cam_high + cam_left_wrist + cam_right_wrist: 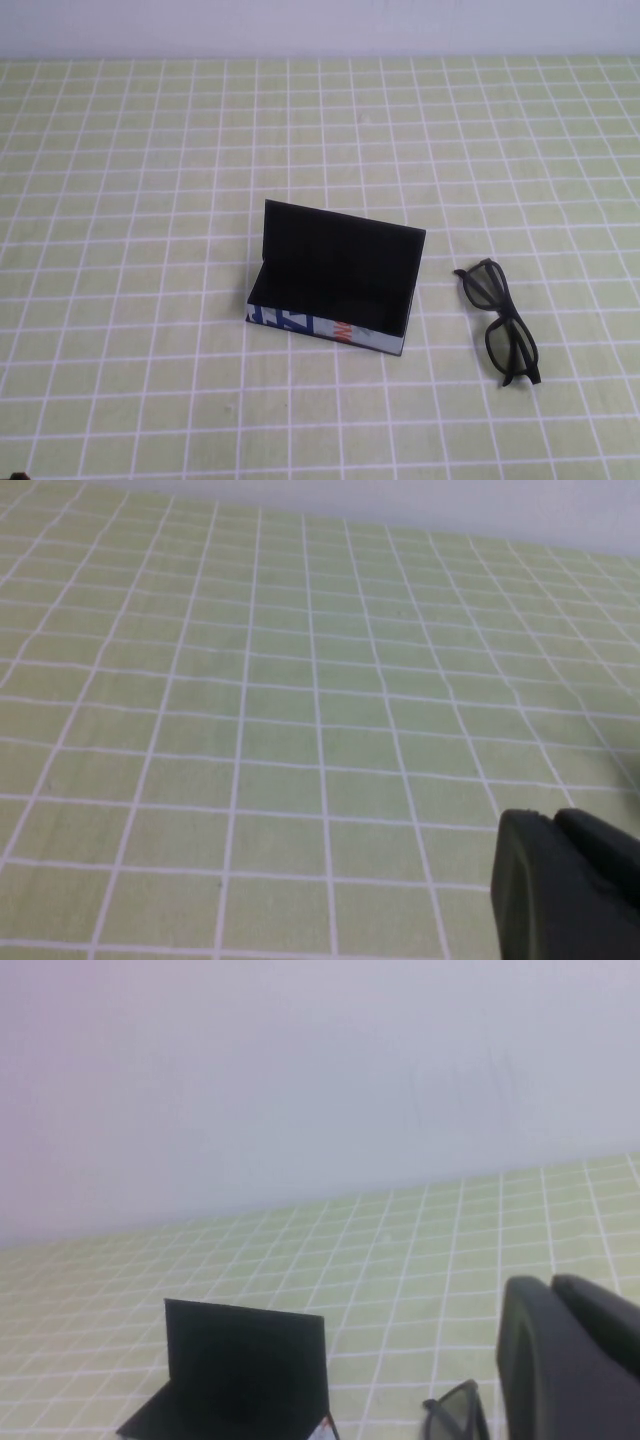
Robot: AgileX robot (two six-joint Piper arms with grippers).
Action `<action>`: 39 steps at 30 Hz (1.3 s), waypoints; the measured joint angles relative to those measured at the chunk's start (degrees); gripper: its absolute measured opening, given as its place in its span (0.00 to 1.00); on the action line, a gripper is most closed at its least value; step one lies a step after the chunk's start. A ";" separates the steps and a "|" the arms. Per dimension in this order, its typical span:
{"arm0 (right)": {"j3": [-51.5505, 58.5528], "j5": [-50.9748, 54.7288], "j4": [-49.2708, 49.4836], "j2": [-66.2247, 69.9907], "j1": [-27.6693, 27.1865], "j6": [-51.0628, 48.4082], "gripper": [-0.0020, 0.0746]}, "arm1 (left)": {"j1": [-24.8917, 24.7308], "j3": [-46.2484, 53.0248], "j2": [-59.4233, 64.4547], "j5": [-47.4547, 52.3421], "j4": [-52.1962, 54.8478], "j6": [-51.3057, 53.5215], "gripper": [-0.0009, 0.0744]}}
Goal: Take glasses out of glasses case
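Observation:
The glasses case (335,280) stands open in the middle of the table, its lid upright, its black inside empty and its white printed front facing me. The black glasses (502,322) lie on the cloth just right of the case, apart from it. Neither gripper shows in the high view. In the left wrist view my left gripper (555,818) is shut and empty over bare cloth. In the right wrist view my right gripper (550,1282) is shut and empty, held back above the table, with the case (245,1370) and part of the glasses (455,1412) ahead of it.
A green cloth with a white grid (150,180) covers the table. A pale wall (320,25) runs along the far edge.

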 joint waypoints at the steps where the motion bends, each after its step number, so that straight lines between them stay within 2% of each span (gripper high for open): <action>1: 0.63 -0.65 0.00 0.00 0.00 0.00 0.00 | 0.00 0.00 0.00 -0.22 -0.13 -0.16 0.01; 6: 2.69 -0.06 0.20 0.13 0.00 -0.10 0.00 | 0.00 0.00 0.00 0.01 -1.11 -1.13 0.01; 16: 3.05 9.02 0.20 0.47 0.00 -0.10 0.00 | 0.00 0.00 0.00 0.23 -1.48 -1.35 0.01; 19: 3.05 8.94 -3.39 0.47 -0.24 -0.10 0.00 | 0.00 0.00 0.00 0.23 -1.48 -1.35 0.01; 21: 3.25 7.01 -5.58 0.25 -2.03 -0.10 0.00 | 0.00 0.00 0.00 0.23 -1.48 -1.35 0.01; 24: 4.15 3.34 -7.39 -0.26 -7.86 -0.10 0.00 | 0.00 0.00 0.00 0.23 -1.48 -1.35 0.01; 28: 7.62 2.80 -8.26 -3.08 -12.97 -0.10 0.00 | 0.00 0.00 0.00 0.23 -1.48 -1.35 0.01; 39: 10.15 12.17 -8.78 -4.15 -13.71 -0.10 0.00 | 0.00 0.00 0.00 0.65 -1.48 -1.35 0.01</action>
